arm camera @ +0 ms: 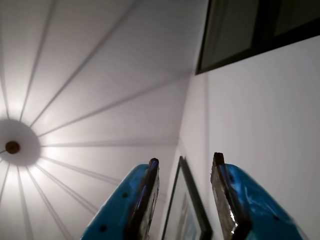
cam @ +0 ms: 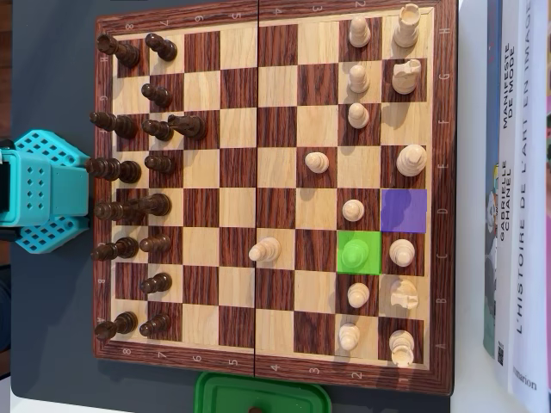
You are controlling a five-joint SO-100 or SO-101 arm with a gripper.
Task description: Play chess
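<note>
Wooden and two-toned, your chessboard (cam: 258,185) fills most of the overhead view, dark reddish-brown squares alternating with pale blond ones inside a dark frame printed with small letters and numbers. A seam runs down its middle from top to bottom. It rests on a dark grey mat (cam: 52,86).

You see the dark pieces (cam: 129,172) crowded along the left side of that view, mostly in two columns, all standing upright. The light pieces (cam: 379,172) stand on the right side, with a few pushed out: one light pawn (cam: 317,161) sits above centre-right, and another light piece (cam: 264,250) stands upright near the middle seam. One square is tinted bright green (cam: 358,252) with a pawn on it, and the square up and to its right is tinted purple (cam: 403,211) and holds no piece.

Your arm's turquoise base (cam: 43,191) sits at the left edge, just beside the board's frame. A green container (cam: 261,394) pokes in at the bottom edge, and upright books (cam: 521,189) line the right.

In the wrist view your gripper (arm camera: 185,162) points up at a white panelled ceiling (arm camera: 100,75) and wall; its blue fingers (arm camera: 132,200) stand apart with a clear gap and nothing between them. A framed picture (arm camera: 187,210) shows through that gap.
</note>
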